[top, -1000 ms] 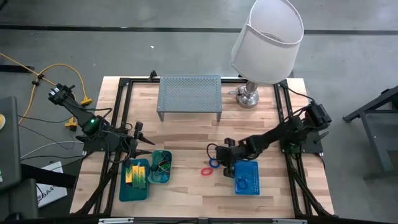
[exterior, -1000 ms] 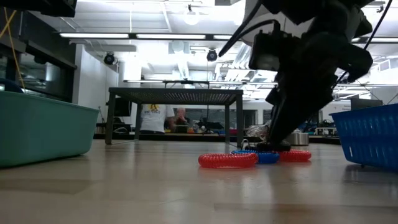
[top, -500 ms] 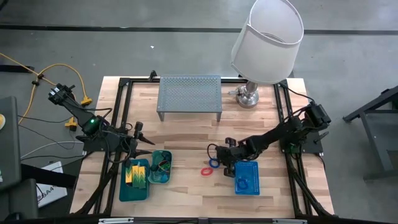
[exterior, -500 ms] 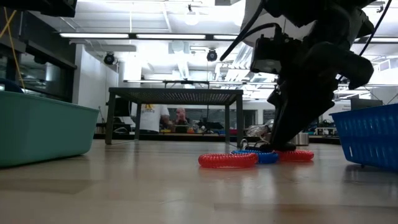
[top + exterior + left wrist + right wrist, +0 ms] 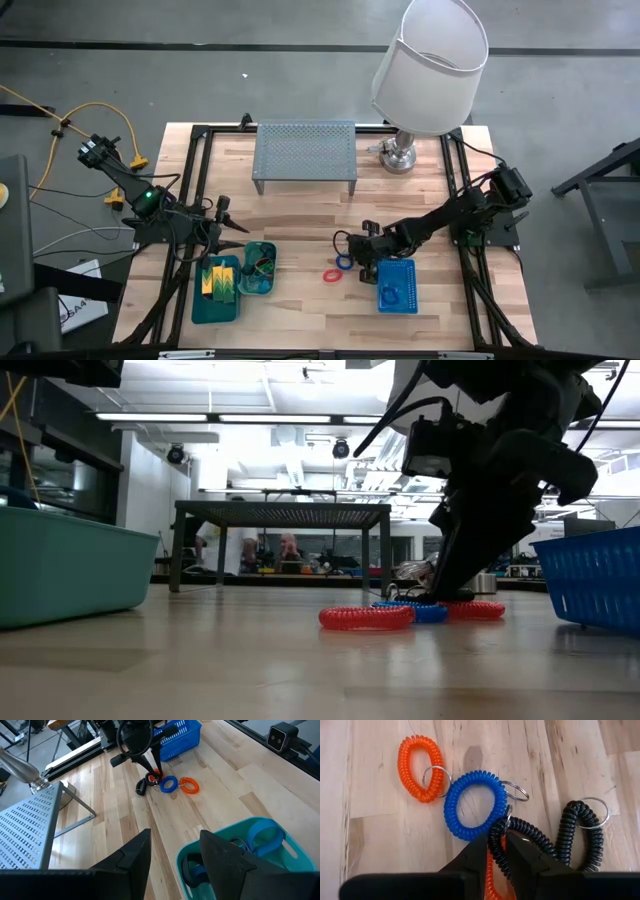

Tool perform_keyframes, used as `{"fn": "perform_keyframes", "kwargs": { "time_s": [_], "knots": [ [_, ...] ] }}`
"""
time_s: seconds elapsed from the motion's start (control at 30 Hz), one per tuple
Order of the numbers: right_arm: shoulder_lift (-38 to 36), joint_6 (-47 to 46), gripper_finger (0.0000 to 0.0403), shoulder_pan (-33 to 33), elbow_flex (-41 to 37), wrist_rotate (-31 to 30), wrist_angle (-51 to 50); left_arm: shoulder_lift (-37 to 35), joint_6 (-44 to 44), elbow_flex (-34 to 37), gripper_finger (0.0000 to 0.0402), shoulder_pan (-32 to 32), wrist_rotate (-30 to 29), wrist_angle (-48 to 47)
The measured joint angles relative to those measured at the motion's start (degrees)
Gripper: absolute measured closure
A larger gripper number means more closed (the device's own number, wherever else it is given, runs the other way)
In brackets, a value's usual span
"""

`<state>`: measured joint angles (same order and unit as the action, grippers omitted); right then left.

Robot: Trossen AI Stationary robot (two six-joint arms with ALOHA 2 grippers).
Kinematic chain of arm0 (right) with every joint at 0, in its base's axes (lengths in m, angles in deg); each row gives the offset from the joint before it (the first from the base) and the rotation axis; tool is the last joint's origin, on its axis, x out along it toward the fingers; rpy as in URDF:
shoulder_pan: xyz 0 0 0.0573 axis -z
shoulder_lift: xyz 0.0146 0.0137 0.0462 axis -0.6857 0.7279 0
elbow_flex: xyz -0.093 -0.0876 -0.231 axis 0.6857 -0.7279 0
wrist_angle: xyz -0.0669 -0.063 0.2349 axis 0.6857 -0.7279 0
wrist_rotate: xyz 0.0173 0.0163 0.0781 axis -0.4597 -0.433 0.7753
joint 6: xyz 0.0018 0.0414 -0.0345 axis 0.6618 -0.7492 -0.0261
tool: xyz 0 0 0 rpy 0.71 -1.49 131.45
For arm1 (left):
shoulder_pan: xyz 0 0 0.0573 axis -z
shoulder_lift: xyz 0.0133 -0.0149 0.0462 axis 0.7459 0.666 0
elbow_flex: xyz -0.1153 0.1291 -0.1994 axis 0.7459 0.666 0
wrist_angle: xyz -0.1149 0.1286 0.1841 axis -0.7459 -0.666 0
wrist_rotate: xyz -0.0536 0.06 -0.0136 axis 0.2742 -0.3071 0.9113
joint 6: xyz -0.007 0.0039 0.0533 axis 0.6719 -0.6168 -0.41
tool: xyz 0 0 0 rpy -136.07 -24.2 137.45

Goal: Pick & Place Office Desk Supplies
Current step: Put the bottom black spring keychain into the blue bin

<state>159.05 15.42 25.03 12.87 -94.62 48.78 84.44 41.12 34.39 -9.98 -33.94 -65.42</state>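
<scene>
Wooden tabletop (image 5: 300,215) is carrying the blue mesh basket (image 5: 398,285) on its right side. Just beside it, the right gripper (image 5: 501,849) is closing on a black coil band (image 5: 520,834) among the red, blue and black loops. It looks light and springy; pinching one strand suits. Only the wrist view is showing that pinch. The left gripper (image 5: 172,851) is hanging with jaws apart over the teal tray (image 5: 280,845).

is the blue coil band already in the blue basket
No, the blue coil band lies on the bare wooden table next to an orange band, with no basket wall around it in the right wrist view.
</scene>
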Motion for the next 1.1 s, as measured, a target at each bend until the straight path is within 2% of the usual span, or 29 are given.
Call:
{"fn": "perform_keyframes", "kwargs": {
  "time_s": [1.1],
  "knots": [
    [0.0,2.4,0.0349,0.0,0.0,0.8,-2.2,0.0,0.0,0.0,0.024,0.0,0.0,0.0]
  ]
}}
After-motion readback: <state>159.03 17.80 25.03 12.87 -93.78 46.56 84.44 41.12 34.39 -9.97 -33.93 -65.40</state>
